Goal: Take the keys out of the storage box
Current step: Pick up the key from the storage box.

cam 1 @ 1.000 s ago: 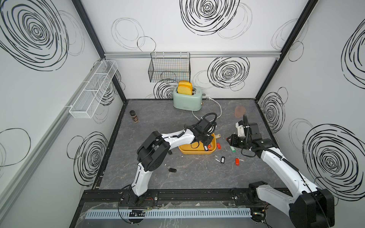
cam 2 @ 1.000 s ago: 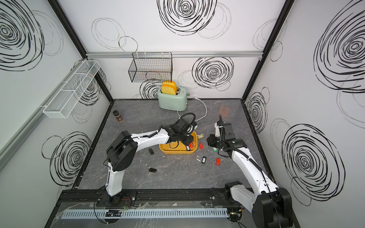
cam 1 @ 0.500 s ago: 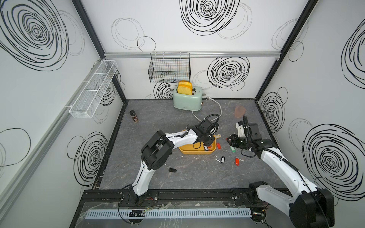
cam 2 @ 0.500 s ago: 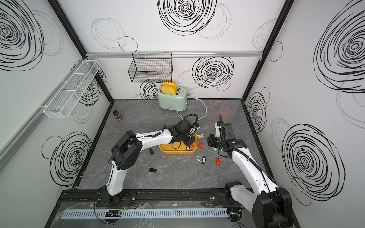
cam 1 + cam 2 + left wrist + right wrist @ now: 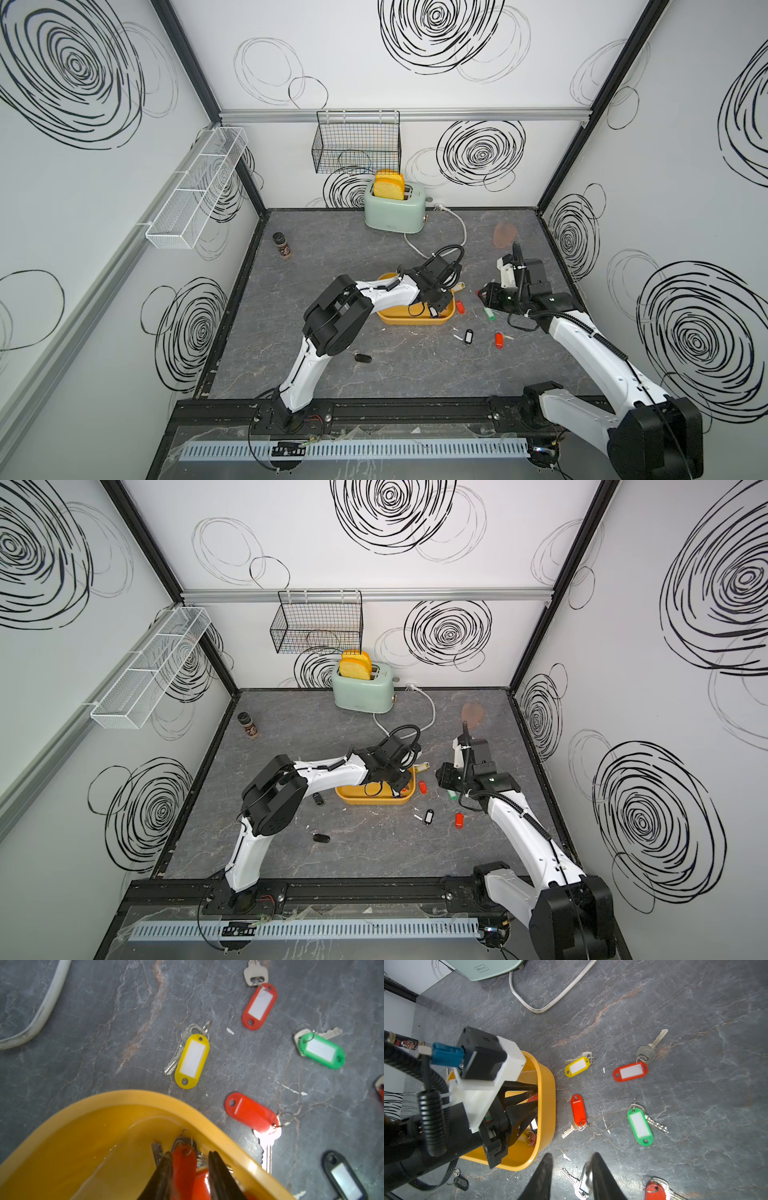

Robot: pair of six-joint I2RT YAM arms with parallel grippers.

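left pincer is down in the storage box, fingers either side of a red-tagged key in the corner. the tag's long axis runs along the fingers, ring end toward the wall. can't tell if it's actually pinched. a second red tag touches it and might come along. right pincer hangs open and empty over the desk, near loose keys lying outside the box.

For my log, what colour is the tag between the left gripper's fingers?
Red; the tag shows best in the left wrist view.
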